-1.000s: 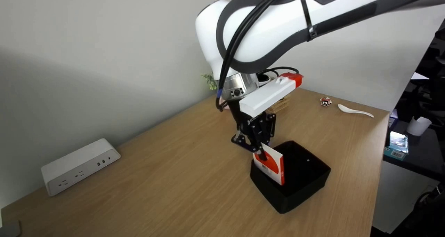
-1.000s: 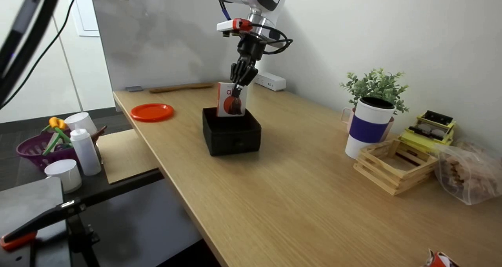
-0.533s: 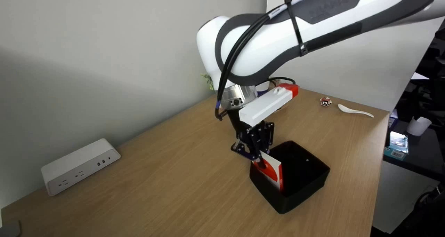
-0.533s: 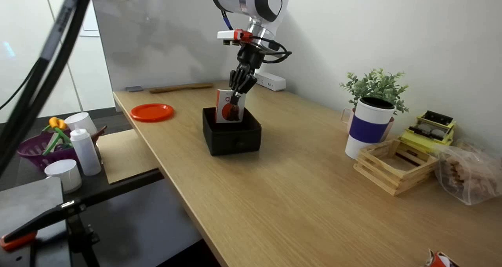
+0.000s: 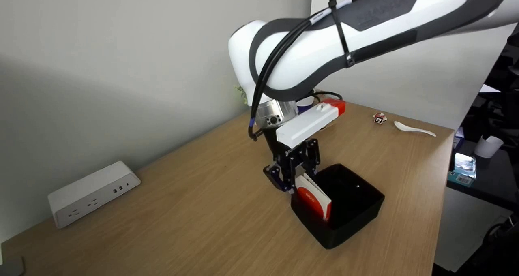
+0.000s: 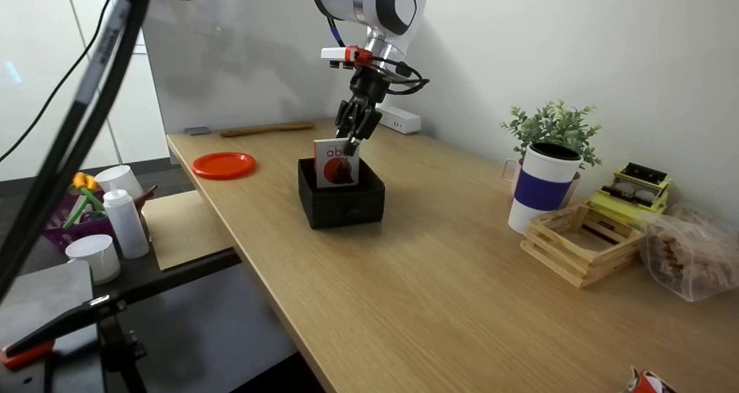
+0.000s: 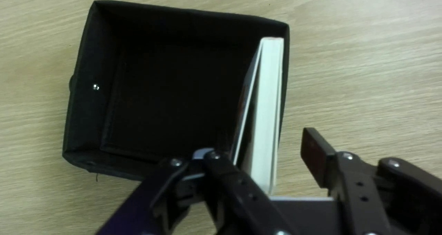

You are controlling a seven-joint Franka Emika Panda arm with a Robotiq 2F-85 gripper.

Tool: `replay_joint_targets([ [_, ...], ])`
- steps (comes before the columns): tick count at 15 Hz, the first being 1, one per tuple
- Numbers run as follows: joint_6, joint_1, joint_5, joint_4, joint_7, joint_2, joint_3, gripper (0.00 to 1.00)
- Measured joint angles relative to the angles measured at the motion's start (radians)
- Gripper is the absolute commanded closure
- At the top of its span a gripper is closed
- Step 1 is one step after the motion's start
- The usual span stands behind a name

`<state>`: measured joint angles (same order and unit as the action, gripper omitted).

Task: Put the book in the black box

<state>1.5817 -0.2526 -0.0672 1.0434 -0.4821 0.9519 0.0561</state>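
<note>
The book (image 5: 313, 201) stands upright inside the black box (image 5: 357, 226), along one side wall. Its top sticks out above the rim, and its cover with the red circle shows in an exterior view (image 6: 336, 165). In the wrist view the book (image 7: 268, 107) shows its white page edge, with one cover standing slightly away from the pages. My gripper (image 7: 266, 155) is open, its fingers apart on either side of the book's near end; a gap shows between the book and the right finger (image 7: 317, 159). Whether the left finger touches the cover is unclear.
A white power strip (image 5: 93, 195) lies near the wall. An orange-red plate (image 6: 224, 165) is beside the box. A white-and-purple cup (image 6: 542, 188), a wooden crate (image 6: 583, 246) and a plant (image 6: 551, 128) stand further along the table. A white spoon (image 5: 414, 129) lies near the far edge.
My gripper has moved down with the book, lowering it deeper into the box. Since half a second ago the fingers have opened and let go of the book, whose cover has spread slightly.
</note>
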Motion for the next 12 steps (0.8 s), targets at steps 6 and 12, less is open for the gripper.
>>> replay_joint_targets([
  [6, 0.000, 0.000, -0.001, -0.010, -0.005, -0.006, 0.000, 0.00],
  [12, 0.000, 0.000, -0.011, 0.000, -0.038, -0.058, 0.001, 0.00],
])
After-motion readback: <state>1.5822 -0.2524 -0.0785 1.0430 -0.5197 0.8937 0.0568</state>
